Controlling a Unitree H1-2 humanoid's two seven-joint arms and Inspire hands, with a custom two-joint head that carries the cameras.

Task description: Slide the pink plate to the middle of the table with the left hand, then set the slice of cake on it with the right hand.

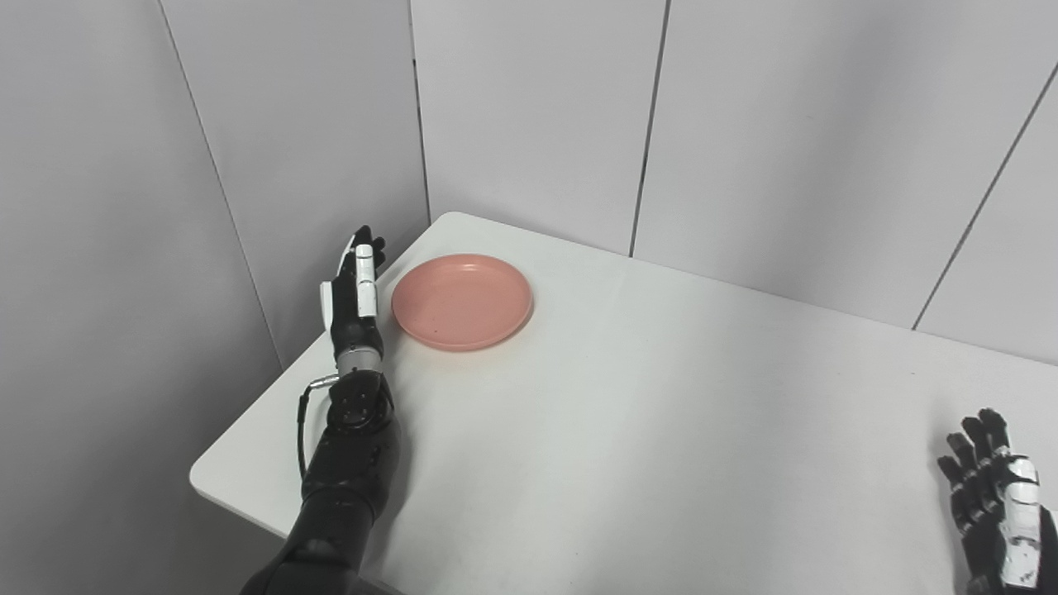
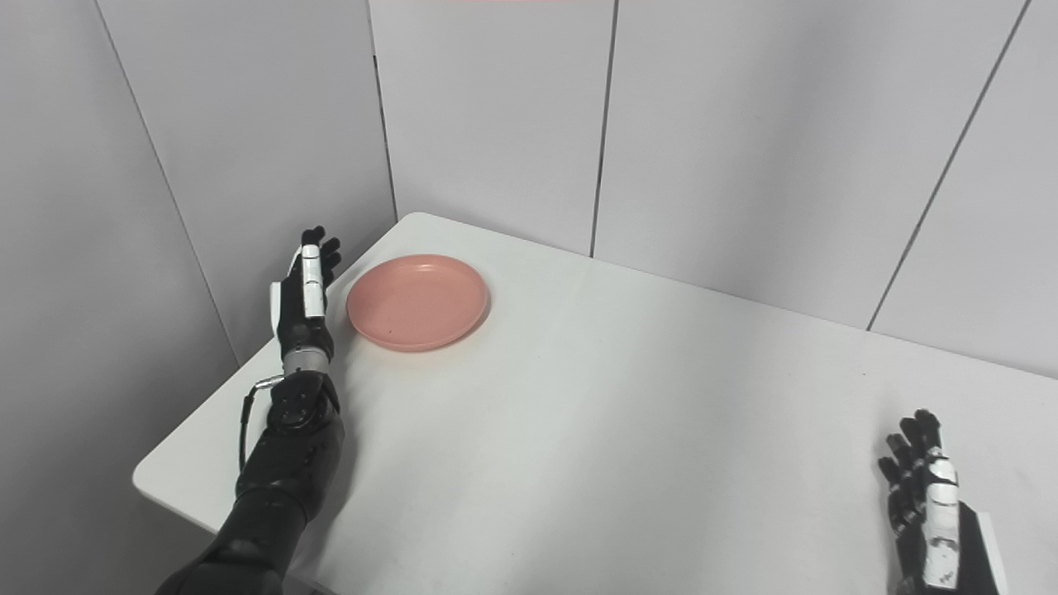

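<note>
A round pink plate [image 1: 462, 301] lies empty near the far left corner of the white table [image 1: 661, 430]. My left hand [image 1: 354, 293] stands on edge just left of the plate, fingers straight and pointing away from me, open and holding nothing; a narrow gap separates it from the plate's rim. My right hand [image 1: 996, 512] hovers low at the table's near right, fingers spread, open and empty. No slice of cake shows in either view.
Grey wall panels [image 1: 537, 116] close in the table at the back and on the left. The table's left edge [image 1: 248, 421] runs right beside my left forearm [image 1: 351, 471]. Bare white tabletop stretches between the plate and my right hand.
</note>
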